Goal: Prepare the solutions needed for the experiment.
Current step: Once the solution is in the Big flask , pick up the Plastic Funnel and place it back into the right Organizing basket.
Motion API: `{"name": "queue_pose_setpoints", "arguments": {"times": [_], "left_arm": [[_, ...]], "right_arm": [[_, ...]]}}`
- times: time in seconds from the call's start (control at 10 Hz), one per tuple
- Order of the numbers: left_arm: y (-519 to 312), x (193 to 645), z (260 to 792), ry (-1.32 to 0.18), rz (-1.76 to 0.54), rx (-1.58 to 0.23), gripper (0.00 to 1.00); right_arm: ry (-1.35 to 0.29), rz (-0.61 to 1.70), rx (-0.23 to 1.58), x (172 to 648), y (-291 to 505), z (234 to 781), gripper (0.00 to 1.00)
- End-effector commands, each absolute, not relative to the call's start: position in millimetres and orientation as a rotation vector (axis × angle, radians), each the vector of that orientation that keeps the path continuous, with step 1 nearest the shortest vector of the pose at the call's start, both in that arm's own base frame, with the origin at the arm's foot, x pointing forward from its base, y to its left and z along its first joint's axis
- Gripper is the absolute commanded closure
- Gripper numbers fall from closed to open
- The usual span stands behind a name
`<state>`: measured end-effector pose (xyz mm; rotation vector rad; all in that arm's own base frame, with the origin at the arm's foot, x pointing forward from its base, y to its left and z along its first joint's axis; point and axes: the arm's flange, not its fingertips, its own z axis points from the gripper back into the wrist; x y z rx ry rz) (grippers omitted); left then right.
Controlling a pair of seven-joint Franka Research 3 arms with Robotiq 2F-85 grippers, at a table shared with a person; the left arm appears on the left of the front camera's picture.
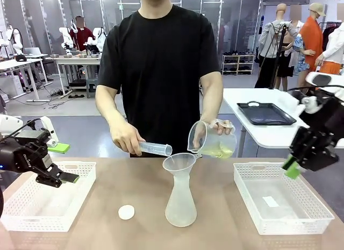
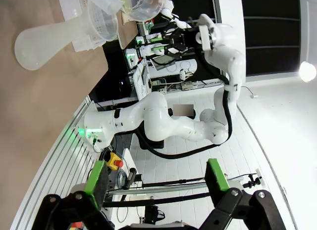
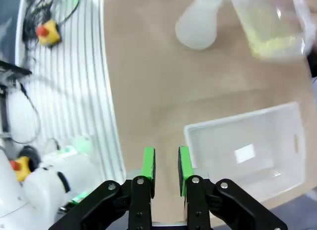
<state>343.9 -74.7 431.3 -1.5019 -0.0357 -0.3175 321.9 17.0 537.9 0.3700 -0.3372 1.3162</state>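
Flask [image 1: 181,207] of whitish plastic stands upright at the middle of the counter [image 1: 226,218], a funnel [image 1: 179,163] seated in its neck. Across the counter a person tilts a clear jug [image 1: 210,140] just above the funnel; the yellow liquid [image 1: 219,150] sits in the jug's lowered side. The person's other hand [image 1: 124,138] holds a measuring cylinder [image 1: 156,148] level beside the funnel. A white cap [image 1: 126,212] lies near the flask. Left fingers [image 1: 67,178] hang spread wide and empty over the left basket [image 1: 32,201]. Right fingers [image 1: 292,169], drawn to a narrow gap and gripping nothing, hover above the right basket [image 1: 290,224].
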Motion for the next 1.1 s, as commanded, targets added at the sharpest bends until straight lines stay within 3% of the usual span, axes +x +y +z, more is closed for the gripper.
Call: {"name": "queue_pose_setpoints", "arguments": {"times": [0.0,0.4,0.7,1.0], "left_arm": [[-75.4,343.4,435.3,-0.039,-0.318,-1.503,0.0],[-75.4,343.4,435.3,-0.039,-0.318,-1.503,0.0],[-75.4,343.4,435.3,-0.039,-0.318,-1.503,0.0],[-75.4,343.4,435.3,-0.039,-0.318,-1.503,0.0]], "right_arm": [[-0.397,0.452,0.926,339.5,12.4,526.0,0.73],[-0.259,-0.164,1.401,359.4,-16.7,476.9,0.73],[-0.182,-0.3,1.514,338.8,-20.2,455.0,0.73],[-0.22,-0.297,1.611,329.1,-12.9,444.5,0.73]]}}
